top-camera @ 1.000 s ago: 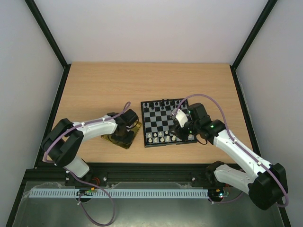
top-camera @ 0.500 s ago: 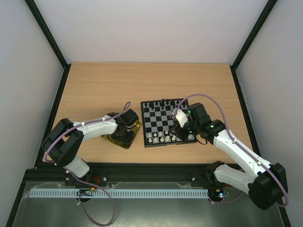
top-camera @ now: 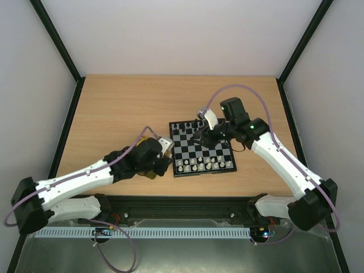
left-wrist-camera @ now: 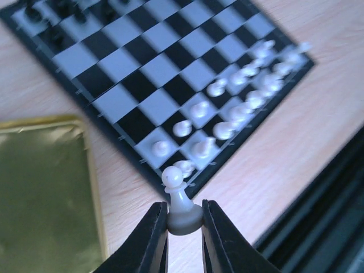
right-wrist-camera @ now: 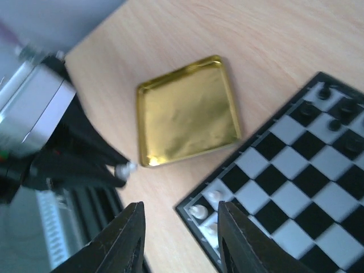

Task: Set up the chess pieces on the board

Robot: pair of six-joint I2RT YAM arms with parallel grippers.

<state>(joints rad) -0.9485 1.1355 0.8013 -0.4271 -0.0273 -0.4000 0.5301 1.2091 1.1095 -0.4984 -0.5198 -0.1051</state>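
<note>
1 white pawn point(left-wrist-camera: 180, 199) sits clamped in left end effector point(left-wrist-camera: 184, 215) near board point(left-wrist-camera: 153, 62).

Left arm point(top-camera: 85, 176) was folded with its gripper over the tray point(right-wrist-camera: 187, 111); now it is stretched out low and right. The left gripper point(left-wrist-camera: 185, 215) has come off the tray to just beside the board's point(top-camera: 193, 149) near left corner. Its jaws have narrowed and now pinch a white pawn point(left-wrist-camera: 177, 199) by the base, upright. The tray is now mostly hidden under that arm in the top view. Right arm point(top-camera: 278, 159) has swung far and left. The right gripper point(top-camera: 202, 134) has left the near right squares for the board's far middle, jaws apart and empty. The near right pieces are now uncovered.
</note>
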